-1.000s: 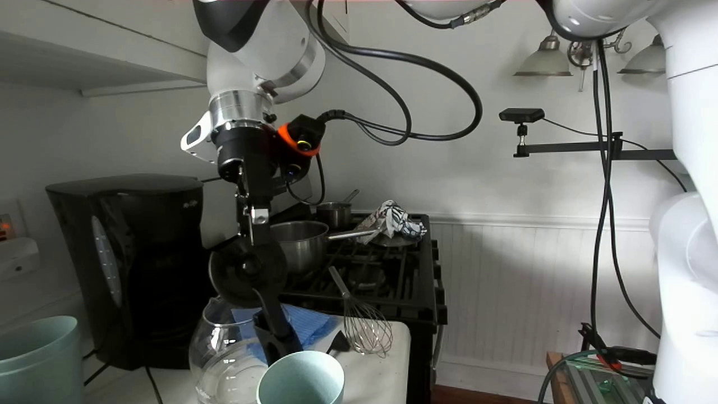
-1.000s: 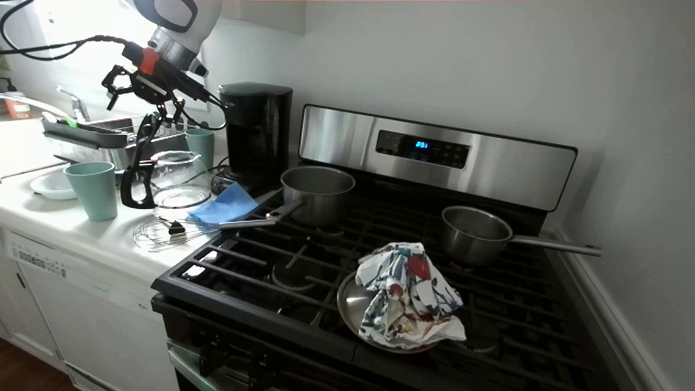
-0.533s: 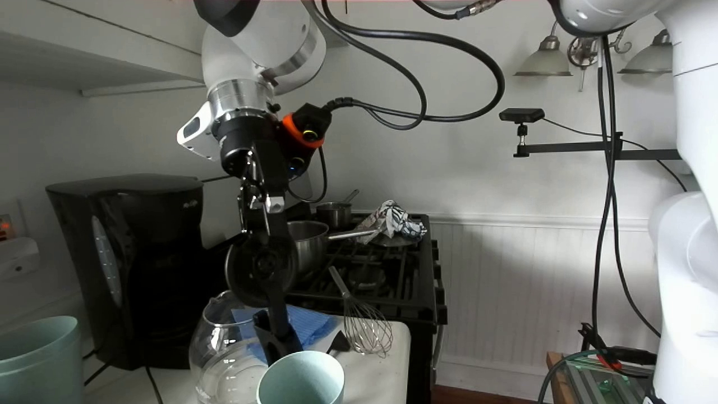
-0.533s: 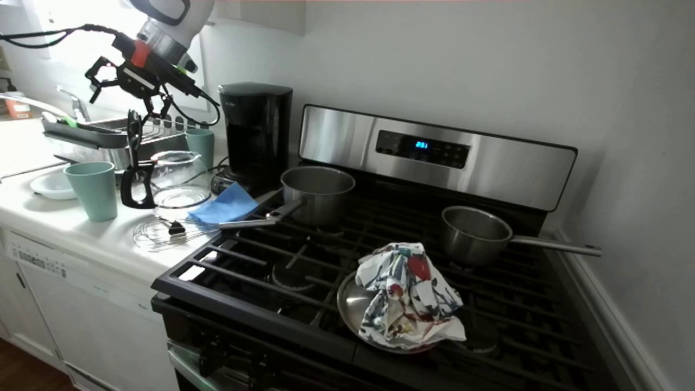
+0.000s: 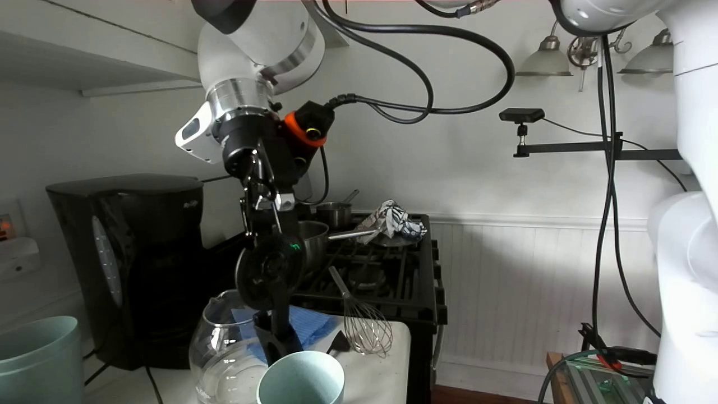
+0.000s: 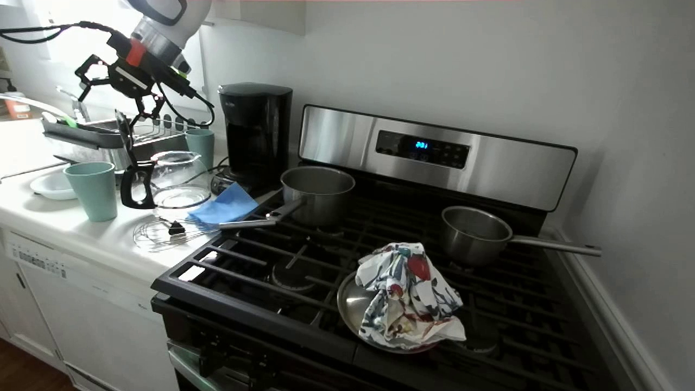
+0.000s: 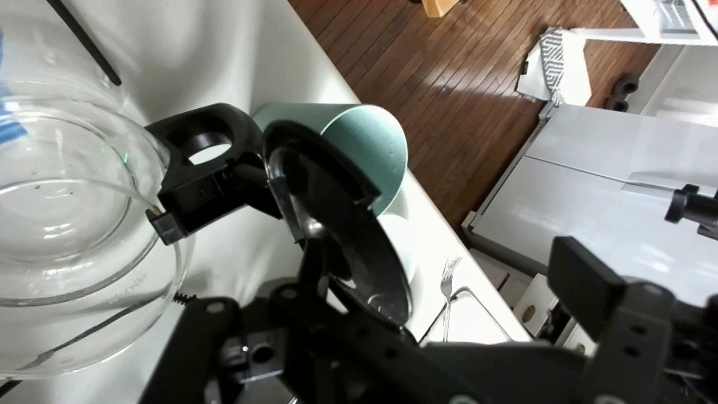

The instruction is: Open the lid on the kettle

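Hanging tilted at left in both exterior views, holding the gripper (image 6: 108,112) spread wide near the kettle's (image 6: 178,180) raised lid (image 7: 354,230).

Pale walls (image 6: 461,70), wooden floor (image 7: 437,112), twin-shaded wall lamp (image 5: 581,51)

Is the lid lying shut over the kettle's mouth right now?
No: in the wrist view the lid stands tipped up, and the kettle has its glass mouth uncovered.
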Tool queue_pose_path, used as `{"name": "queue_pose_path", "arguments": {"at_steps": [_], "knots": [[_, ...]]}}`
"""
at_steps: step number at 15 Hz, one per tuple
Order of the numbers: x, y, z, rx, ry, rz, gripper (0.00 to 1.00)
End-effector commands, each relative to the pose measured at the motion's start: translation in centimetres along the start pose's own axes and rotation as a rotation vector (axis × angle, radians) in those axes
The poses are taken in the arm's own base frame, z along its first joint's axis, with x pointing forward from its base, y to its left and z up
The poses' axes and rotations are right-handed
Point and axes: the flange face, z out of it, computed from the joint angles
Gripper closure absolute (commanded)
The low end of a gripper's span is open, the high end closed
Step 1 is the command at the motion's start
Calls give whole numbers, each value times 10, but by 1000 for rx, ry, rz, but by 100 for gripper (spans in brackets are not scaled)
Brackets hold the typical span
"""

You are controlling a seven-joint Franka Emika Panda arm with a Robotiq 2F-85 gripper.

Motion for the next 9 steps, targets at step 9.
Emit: {"name": "queue_pose_path", "arguments": {"at_steps": [9], "knots": [[-5, -7, -11, -59, 3, -22, 0]]}}
